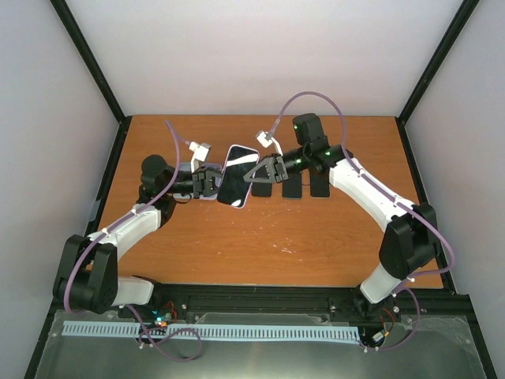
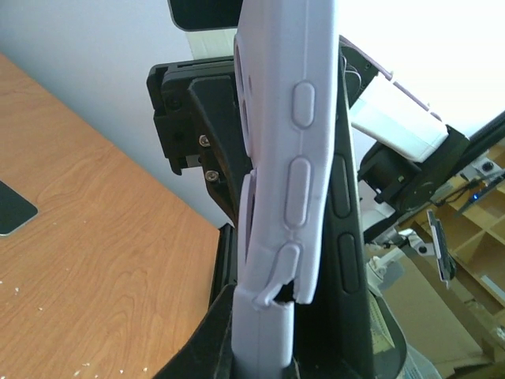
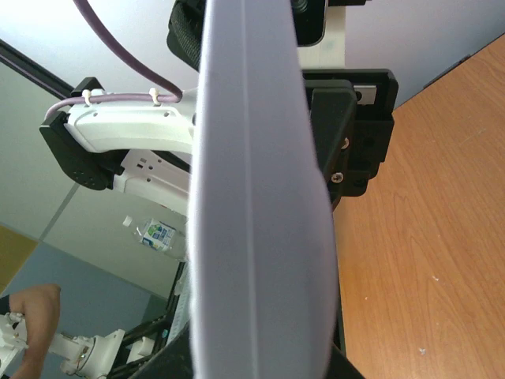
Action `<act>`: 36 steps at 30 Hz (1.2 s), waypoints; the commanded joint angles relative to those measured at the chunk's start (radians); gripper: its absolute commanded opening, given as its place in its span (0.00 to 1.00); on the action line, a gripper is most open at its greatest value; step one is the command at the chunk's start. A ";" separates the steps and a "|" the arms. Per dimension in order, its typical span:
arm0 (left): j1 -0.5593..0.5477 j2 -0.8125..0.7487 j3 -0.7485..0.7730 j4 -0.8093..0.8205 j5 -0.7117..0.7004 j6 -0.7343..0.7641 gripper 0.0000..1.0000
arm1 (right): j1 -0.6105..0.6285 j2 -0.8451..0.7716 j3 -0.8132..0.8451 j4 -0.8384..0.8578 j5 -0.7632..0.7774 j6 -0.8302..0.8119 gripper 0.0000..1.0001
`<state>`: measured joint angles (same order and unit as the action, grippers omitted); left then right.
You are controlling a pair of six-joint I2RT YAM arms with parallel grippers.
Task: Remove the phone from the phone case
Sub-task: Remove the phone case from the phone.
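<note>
Lilac silicone phone case [image 2: 292,158] is clamped by left fingers [image 1: 209,181] and right fingers [image 1: 261,172] above the wooden tabletop [image 1: 276,237]; likely held aloft to pry the dark-screened phone [image 1: 234,186] free.

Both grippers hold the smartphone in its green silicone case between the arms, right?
No: the silicone phone case is pale lavender, not green, as the left wrist view shows. The left gripper and right gripper both hold it between the arms.
</note>
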<state>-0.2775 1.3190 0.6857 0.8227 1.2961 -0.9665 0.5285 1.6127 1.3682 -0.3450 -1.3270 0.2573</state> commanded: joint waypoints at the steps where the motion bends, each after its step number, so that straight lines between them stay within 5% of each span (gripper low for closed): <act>1: -0.029 0.019 0.078 -0.001 -0.177 -0.053 0.01 | 0.034 0.052 0.092 -0.131 -0.043 -0.056 0.12; 9: 0.016 0.022 0.110 -0.169 -0.267 -0.049 0.01 | -0.038 0.015 0.111 -0.134 0.043 -0.077 0.59; 15: 0.019 0.019 0.171 -0.405 -0.405 -0.014 0.01 | -0.086 -0.027 0.107 -0.153 0.192 -0.146 0.82; 24: 0.030 0.030 0.196 -0.557 -0.565 -0.109 0.01 | -0.073 -0.108 0.084 -0.132 0.634 -0.332 0.84; 36: 0.035 0.085 0.225 -0.583 -0.556 -0.230 0.01 | 0.265 -0.149 0.030 -0.068 1.273 -0.657 0.73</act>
<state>-0.2501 1.3991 0.8341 0.2085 0.7242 -1.1416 0.7162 1.4715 1.4212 -0.4561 -0.3161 -0.2543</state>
